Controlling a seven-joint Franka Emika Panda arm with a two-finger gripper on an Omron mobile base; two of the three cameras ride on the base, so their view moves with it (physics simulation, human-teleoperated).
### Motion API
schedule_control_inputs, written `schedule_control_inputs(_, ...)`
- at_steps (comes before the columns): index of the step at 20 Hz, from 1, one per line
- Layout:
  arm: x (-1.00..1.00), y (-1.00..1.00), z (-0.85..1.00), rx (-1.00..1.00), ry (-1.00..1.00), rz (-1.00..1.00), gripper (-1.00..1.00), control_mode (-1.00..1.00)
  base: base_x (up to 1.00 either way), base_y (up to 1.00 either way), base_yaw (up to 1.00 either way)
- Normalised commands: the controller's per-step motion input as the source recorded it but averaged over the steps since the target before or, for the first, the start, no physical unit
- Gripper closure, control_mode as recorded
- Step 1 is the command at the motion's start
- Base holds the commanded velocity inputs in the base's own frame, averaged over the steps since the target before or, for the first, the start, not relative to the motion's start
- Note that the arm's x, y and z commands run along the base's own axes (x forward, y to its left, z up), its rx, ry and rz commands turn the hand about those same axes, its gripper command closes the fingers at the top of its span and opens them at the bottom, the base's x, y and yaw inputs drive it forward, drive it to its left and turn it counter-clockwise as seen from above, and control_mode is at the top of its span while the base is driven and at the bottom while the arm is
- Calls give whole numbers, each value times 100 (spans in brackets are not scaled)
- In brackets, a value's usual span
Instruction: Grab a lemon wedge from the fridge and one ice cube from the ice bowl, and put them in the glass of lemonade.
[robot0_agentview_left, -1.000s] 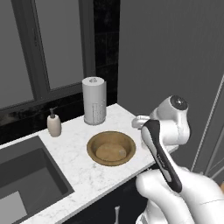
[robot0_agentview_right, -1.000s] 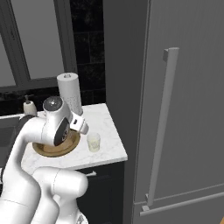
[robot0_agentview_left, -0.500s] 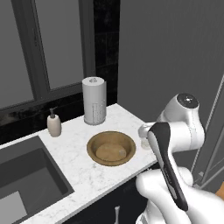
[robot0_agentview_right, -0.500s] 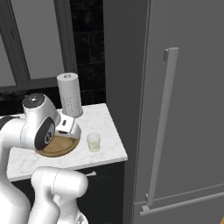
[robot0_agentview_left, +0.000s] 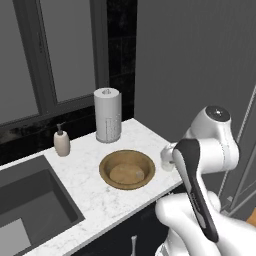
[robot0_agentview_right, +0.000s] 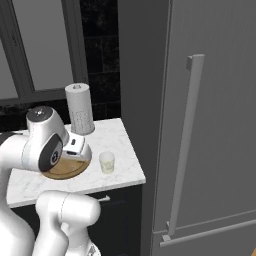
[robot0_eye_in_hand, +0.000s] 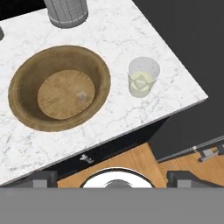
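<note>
The brown wooden ice bowl (robot0_eye_in_hand: 26, 103) sits on the white marble counter with one small clear ice cube (robot0_eye_in_hand: 81, 96) on its floor. Right of it, near the counter's corner, stands the glass of lemonade (robot0_eye_in_hand: 143, 77), a short clear tumbler of pale yellow liquid. The bowl (robot0_agentview_left: 127, 169) and the glass (robot0_agentview_right: 107, 162) also show from the base. My gripper (robot0_eye_in_hand: 113, 178) hangs high over the counter's front edge, open, with nothing between its fingertips (robot0_eye_in_hand: 43, 178). The grey fridge (robot0_agentview_right: 220, 100) stands shut at the right. The lemon wedge is out of view.
A paper towel roll (robot0_agentview_left: 108, 115) stands behind the bowl and a beige soap dispenser (robot0_agentview_left: 62, 141) to its left. A dark sink (robot0_agentview_left: 30, 210) lies at the counter's left. The fridge's long bar handle (robot0_agentview_right: 184, 150) runs vertically. Wooden floor (robot0_eye_in_hand: 135, 164) shows below the counter.
My arm has swung: its upper joint has shifted right in the left base view and left in the right base view. The bowl, glass and fridge have not moved.
</note>
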Motion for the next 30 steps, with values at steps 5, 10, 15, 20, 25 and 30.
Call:
schedule_control_inputs(5,-55,0,-21,0,0,7,-100,-100,0,0,0)
schedule_control_inputs(10,2,0,-1,0,-6,0,-100,-100,0,0,0)
schedule_control_inputs(15,1,0,-4,0,0,0,-100,-100,0,0,0)
schedule_control_inputs(20,-13,0,-5,0,0,0,-100,100,-33,0,0)
schedule_control_inputs(25,0,0,0,0,0,0,-100,100,-99,-11,0)
schedule_control_inputs(30,0,0,0,0,0,0,-100,100,-38,-48,14)
